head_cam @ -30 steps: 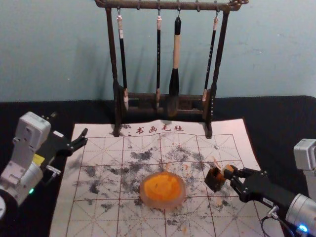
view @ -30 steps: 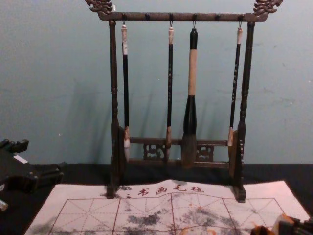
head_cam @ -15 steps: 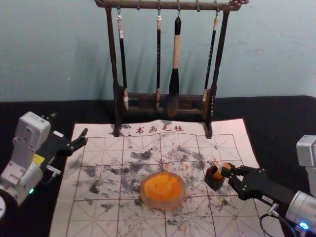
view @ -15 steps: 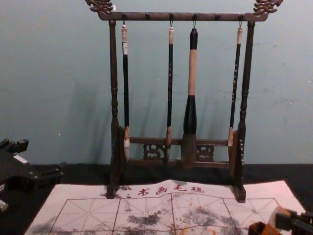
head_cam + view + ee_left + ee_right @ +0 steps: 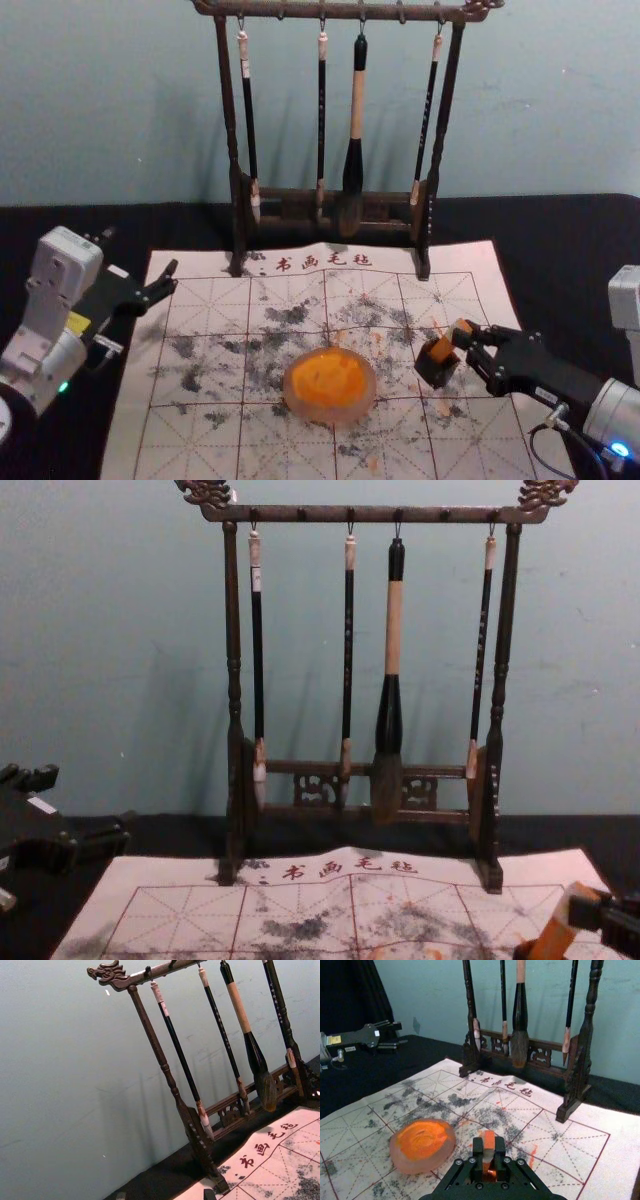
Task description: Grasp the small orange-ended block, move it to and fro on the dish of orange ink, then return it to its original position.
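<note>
My right gripper [image 5: 464,336] is at the right of the mat, shut on the small orange-ended block [image 5: 442,347]. The block leans over a small dark box [image 5: 434,371]; whether its lower end is inside is hard to tell. In the chest view, the orange block [image 5: 556,932] slants down to the box's rim from the right gripper [image 5: 582,910]. From the right wrist, the block [image 5: 488,1141] stands between the fingertips of the right gripper [image 5: 490,1149]. The dish of orange ink [image 5: 330,384] rests left of the box. My left gripper [image 5: 138,262] is parked open at the left; its own wrist view shows the left gripper [image 5: 165,1195] too.
A dark wooden rack [image 5: 238,200] with several hanging brushes stands behind, its feet on the back of the ink-stained white mat [image 5: 200,430]. Black cloth [image 5: 590,240] surrounds the mat, and a wall rises behind.
My right gripper has risen slightly with the block, and more of the block's orange length shows above the box. The dish and left arm have not moved.
</note>
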Available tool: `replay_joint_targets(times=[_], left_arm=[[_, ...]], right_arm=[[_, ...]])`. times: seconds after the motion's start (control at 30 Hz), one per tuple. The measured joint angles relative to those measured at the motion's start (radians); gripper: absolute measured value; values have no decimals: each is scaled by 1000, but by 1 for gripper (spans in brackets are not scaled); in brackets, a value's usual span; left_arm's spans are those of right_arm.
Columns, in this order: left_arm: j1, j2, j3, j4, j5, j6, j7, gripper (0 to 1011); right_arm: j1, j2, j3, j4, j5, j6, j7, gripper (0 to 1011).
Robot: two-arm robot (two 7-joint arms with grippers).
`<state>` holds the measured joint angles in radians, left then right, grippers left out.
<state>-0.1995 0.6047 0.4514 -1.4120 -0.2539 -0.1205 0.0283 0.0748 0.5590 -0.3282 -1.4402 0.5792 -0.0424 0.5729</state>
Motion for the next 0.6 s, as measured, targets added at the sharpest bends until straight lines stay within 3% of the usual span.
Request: replay_joint_targets(times=[0.6], left_arm=[[0,0,0,0,0,0,0,1001]], right_arm=[[-10,24,31,-65,1,-29,-12,109]])
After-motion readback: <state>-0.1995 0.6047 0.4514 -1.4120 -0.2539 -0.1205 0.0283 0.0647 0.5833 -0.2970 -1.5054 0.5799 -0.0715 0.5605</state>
